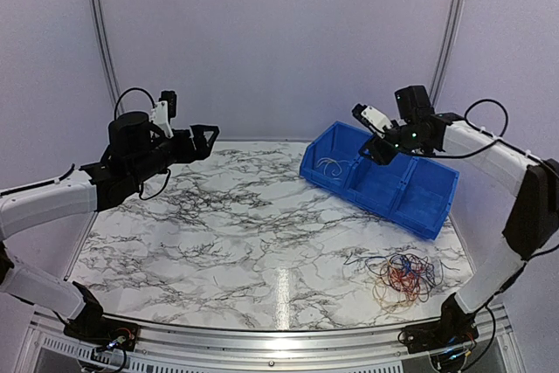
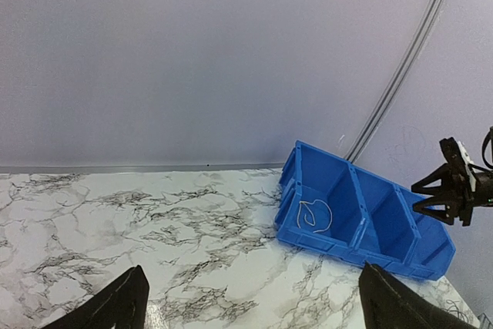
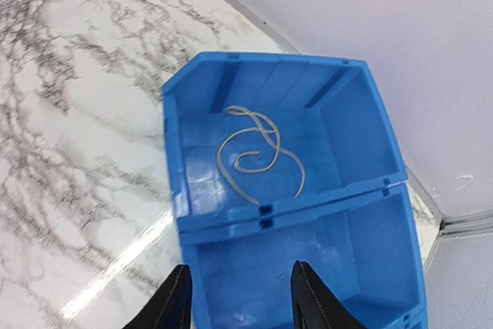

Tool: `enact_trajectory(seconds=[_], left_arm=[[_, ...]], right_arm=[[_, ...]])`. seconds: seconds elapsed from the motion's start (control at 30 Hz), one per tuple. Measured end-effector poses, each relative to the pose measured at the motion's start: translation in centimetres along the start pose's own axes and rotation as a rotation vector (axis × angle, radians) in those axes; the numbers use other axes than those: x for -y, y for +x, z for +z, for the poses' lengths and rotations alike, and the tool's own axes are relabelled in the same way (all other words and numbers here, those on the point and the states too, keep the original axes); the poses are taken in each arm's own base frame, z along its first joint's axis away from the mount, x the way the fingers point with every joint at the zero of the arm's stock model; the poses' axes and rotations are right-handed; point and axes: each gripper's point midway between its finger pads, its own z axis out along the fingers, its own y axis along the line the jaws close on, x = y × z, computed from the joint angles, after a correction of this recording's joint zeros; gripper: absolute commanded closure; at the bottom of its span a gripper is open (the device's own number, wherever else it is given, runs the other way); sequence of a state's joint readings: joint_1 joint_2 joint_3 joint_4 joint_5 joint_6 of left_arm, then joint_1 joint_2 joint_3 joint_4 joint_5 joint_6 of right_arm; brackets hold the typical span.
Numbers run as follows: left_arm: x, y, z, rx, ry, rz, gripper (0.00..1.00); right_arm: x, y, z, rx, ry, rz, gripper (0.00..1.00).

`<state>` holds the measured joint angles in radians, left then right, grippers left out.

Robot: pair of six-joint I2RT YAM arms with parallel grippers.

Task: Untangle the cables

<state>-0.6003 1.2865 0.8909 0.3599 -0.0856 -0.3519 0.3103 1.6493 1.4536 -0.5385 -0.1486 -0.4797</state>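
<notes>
Cables (image 1: 403,272): red/blue/tan tangle on the table (image 1: 227,233), lower right of the top view, well apart from both grippers. One tan cable (image 3: 258,152) lies coiled on its own in the end compartment of the bin (image 3: 173,152), upper middle of the right wrist view. Right gripper (image 3: 243,302) hangs over the next compartment. Its jaws are partly apart with nothing between them, and the tan cable is beyond the fingertips, not touching. Left gripper (image 1: 205,139) is at the left of the top view, above the table, jaws wide and empty.

A white marble-patterned table (image 1: 218,233) sits inside plain, pale lilac walls (image 1: 279,32).
</notes>
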Motion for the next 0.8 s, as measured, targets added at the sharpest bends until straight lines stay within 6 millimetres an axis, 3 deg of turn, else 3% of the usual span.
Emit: enact_trajectory(seconds=[0.13, 0.43, 0.57, 0.67, 0.8], left_arm=[[-0.2, -0.2, 0.0, 0.011, -0.019, 0.003, 0.01], [-3.1, -0.6, 0.2, 0.013, -0.175, 0.097, 0.01], [-3.5, -2.0, -0.5, 0.046, -0.174, 0.124, 0.14], [-2.3, -2.1, -0.4, 0.039, -0.125, 0.150, 0.21], [3.4, 1.1, 1.1, -0.049, 0.000, 0.223, 0.20]], right_arm=[[-3.3, 2.5, -4.0, 0.022, -0.077, -0.021, 0.58], [-10.2, 8.2, -11.2, 0.019, -0.259, -0.225, 0.61], [-13.1, 11.5, -13.2, -0.017, -0.355, -0.336, 0.61], [-15.3, 15.5, -13.2, -0.113, -0.447, -0.373, 0.61], [-17.8, 19.8, -13.1, -0.241, -0.574, -0.392, 0.56]])
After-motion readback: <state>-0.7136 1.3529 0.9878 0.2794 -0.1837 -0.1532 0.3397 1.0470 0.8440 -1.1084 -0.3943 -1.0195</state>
